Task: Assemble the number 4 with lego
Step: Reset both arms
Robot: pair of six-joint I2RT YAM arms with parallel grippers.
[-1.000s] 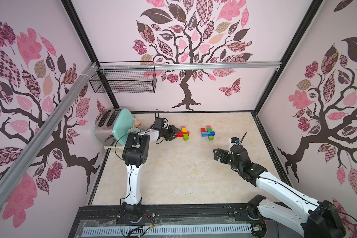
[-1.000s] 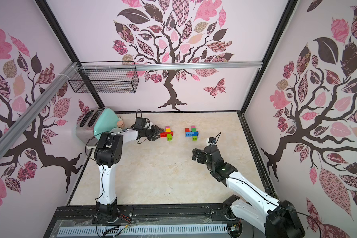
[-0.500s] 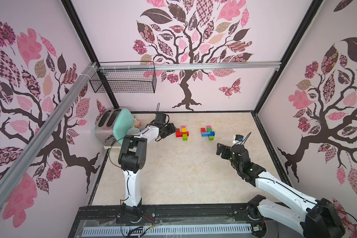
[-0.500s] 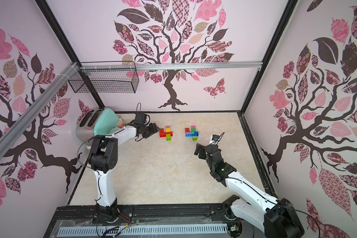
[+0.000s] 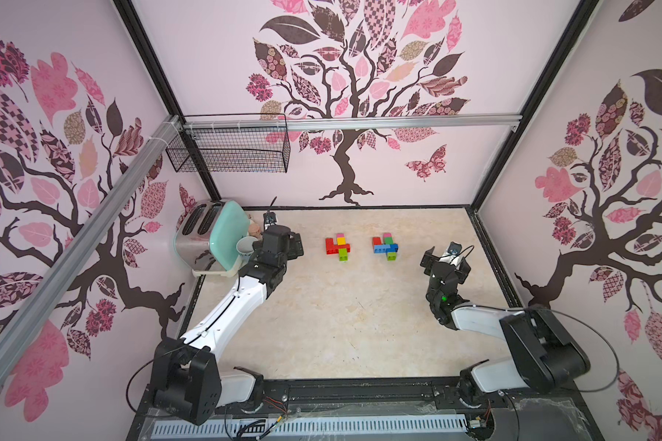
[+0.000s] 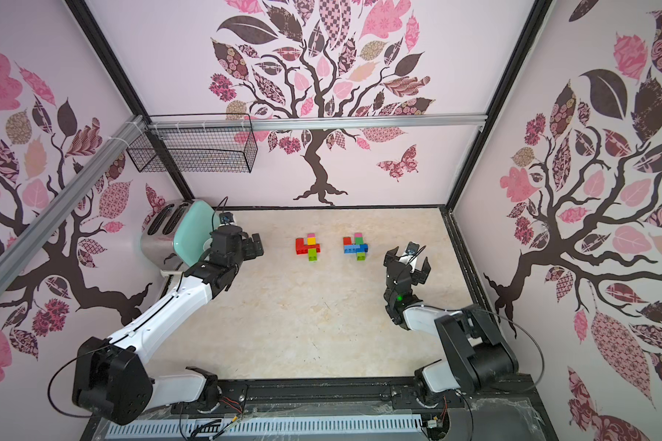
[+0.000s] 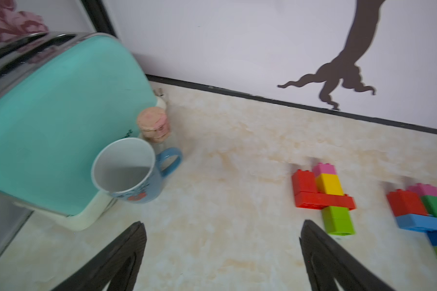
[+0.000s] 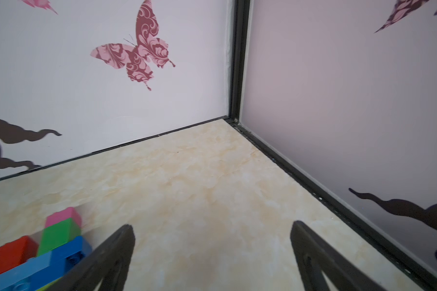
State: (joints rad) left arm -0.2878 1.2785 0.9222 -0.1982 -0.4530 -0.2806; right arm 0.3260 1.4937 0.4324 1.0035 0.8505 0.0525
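Left claw (image 7: 222, 226) has backed off the red-barred lego figure (image 5: 339, 247) toward the toaster (image 5: 207, 236), jaws now spread, empty | right claw (image 8: 212, 229) spread, empty, well apart from the toaster | I see that figure flat on the counter (image 5: 341, 324), with the blue-barred lego figure (image 5: 386, 246) just beyond it from the toaster, not touching.

The left lego shape (image 5: 339, 247) lies beside the right lego shape (image 5: 386, 246) on the worktop (image 5: 341, 324). A toaster (image 5: 222, 236) and a mug (image 5: 246, 246) stand further left.
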